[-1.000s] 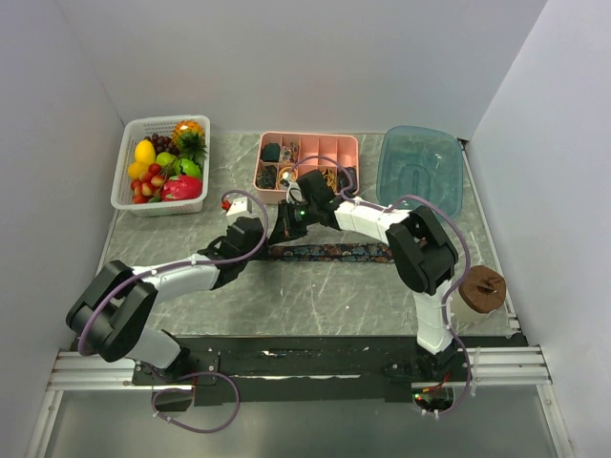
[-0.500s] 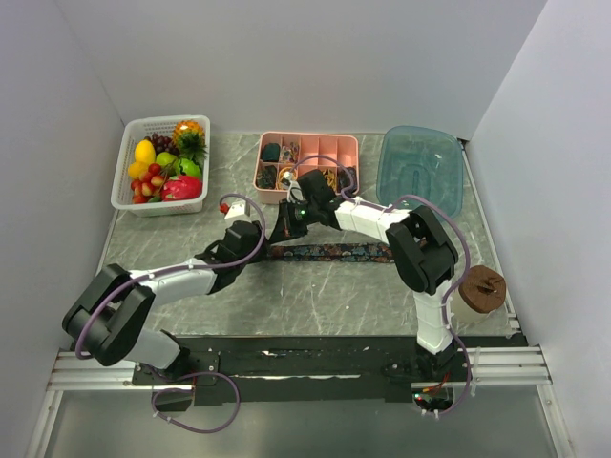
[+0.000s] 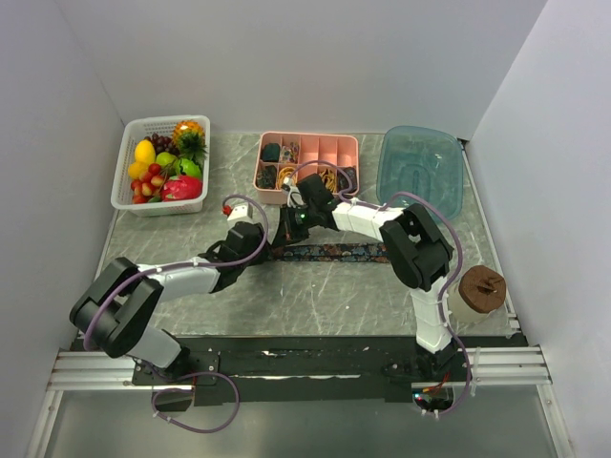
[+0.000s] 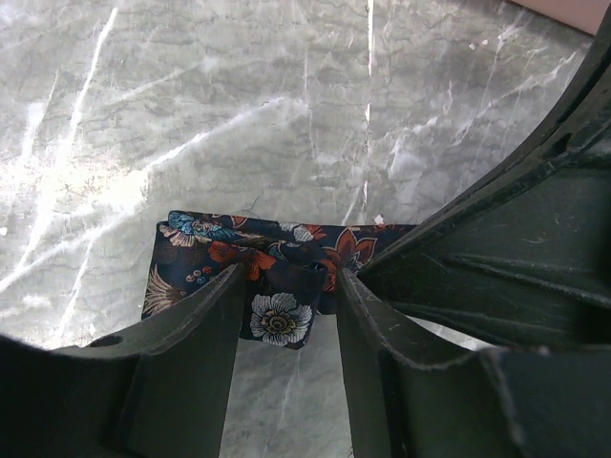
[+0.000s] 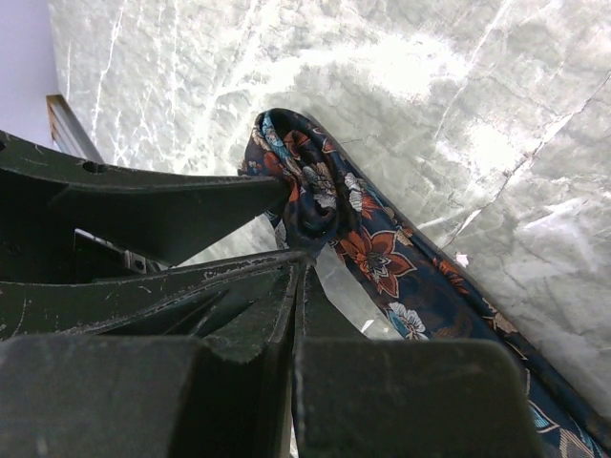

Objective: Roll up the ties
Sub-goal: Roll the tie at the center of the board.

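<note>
One of the ties (image 3: 344,252), dark with red and white flowers, lies flat across the marble table, its left end wound into a small roll (image 4: 282,277). My left gripper (image 4: 288,286) stands half closed, its fingers (image 4: 205,334) touching the roll on both sides. In the right wrist view the roll (image 5: 310,205) sits at the tip of my right gripper (image 5: 304,256), which is shut, its tips touching the roll's lower fold. From above, the left gripper (image 3: 267,250) and the right gripper (image 3: 284,237) meet at the tie's left end.
A white basket (image 3: 122,176) of fruit stands at the back left. A pink compartment tray (image 3: 310,135) sits at the back centre, a clear blue tub (image 3: 420,172) at the back right. A brown disc on a beige cylinder (image 3: 480,286) stands near the right edge.
The left gripper's jaws eased slightly wider around the roll. The left wrist drew back a little and returned. The right arm's elbow shifted slightly left.
</note>
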{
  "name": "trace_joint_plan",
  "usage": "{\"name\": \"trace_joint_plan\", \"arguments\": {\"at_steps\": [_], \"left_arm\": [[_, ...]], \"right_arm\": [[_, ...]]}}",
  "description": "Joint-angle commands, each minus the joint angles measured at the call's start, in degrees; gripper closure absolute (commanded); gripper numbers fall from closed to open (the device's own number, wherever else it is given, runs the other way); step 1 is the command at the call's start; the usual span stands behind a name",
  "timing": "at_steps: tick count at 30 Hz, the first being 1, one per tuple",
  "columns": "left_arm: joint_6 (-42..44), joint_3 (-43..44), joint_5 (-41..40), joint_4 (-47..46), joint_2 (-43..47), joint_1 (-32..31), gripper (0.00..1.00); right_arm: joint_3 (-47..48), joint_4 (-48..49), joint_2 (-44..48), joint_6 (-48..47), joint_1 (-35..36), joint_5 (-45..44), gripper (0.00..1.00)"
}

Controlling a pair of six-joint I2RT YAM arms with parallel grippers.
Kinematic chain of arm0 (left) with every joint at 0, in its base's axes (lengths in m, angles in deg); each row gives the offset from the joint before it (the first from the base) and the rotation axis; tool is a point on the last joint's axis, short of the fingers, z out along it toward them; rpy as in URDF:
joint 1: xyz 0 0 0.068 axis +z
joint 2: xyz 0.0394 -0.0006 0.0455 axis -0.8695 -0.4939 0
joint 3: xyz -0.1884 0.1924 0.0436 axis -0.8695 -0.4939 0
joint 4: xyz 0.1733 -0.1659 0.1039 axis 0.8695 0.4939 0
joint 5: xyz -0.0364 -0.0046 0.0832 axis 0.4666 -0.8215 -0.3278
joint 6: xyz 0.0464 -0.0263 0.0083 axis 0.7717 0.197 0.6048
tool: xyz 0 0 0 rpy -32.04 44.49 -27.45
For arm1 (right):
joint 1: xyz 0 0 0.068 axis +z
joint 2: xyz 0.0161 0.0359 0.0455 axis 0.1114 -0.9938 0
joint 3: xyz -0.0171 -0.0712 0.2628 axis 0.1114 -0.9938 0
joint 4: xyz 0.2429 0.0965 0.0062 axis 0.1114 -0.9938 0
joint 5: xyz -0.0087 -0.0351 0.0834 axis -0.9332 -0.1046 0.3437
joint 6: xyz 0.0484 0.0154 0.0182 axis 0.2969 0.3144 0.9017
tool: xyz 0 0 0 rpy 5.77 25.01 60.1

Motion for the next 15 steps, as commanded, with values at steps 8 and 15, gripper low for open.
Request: {"name": "trace_joint_plan", "arguments": {"at_steps": [8,15], "left_arm": [[-1.1,4.9,3.9,-5.1,-1.2,-0.6,0.48],[-1.7,5.5,2.5,-3.7,-0.1,-0.5,0.48]], "right_arm": [[0.6,-1.9,3.1,-3.0,-0.2,-3.2,1.0],[-1.8,-1.0,4.4,-3.2,-0.9,-3.0,1.0]]}}
